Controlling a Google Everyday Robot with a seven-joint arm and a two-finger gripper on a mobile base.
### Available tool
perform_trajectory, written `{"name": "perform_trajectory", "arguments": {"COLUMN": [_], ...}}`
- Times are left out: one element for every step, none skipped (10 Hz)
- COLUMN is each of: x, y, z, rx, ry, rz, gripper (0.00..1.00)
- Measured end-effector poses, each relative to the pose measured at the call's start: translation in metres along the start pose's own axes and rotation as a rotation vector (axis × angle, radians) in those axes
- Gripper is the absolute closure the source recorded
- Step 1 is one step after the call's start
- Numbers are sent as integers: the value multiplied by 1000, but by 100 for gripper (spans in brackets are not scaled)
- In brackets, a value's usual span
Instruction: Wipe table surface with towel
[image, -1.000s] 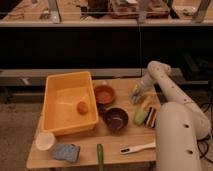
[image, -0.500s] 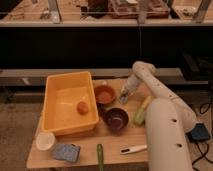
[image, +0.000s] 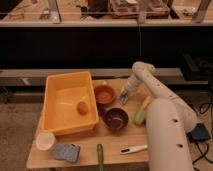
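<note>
The table surface (image: 115, 142) is a light brown wooden top. My gripper (image: 124, 98) hangs low over it, just right of the orange bowl (image: 105, 93) and behind the dark bowl (image: 116, 119). A small grey-blue bit of the towel (image: 123, 101) shows right under the gripper's tip, against the wood. Most of the towel is hidden by the gripper. My white arm (image: 160, 107) reaches in from the lower right.
A yellow tub (image: 56, 107) holding an orange ball (image: 82, 107) fills the left side. A yellow-green sponge (image: 141, 113) lies beside the arm. Along the front edge are a white cup (image: 45, 140), a speckled blue-grey pad (image: 66, 152), a green stick (image: 100, 156) and a white tool (image: 132, 149).
The gripper has swept left across the table, from the right side near the sponge to a spot beside the orange bowl. The grey cloth seems to have moved with it.
</note>
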Motion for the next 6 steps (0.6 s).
{"name": "perform_trajectory", "arguments": {"x": [0, 0, 0, 0, 0, 0], "y": [0, 0, 1, 1, 1, 1], "z": [0, 0, 1, 1, 1, 1], "rx": [0, 0, 0, 0, 0, 0], "ry": [0, 0, 0, 0, 0, 0], "rz": [0, 0, 1, 2, 1, 2], "gripper": [96, 96, 96, 96, 96, 96]}}
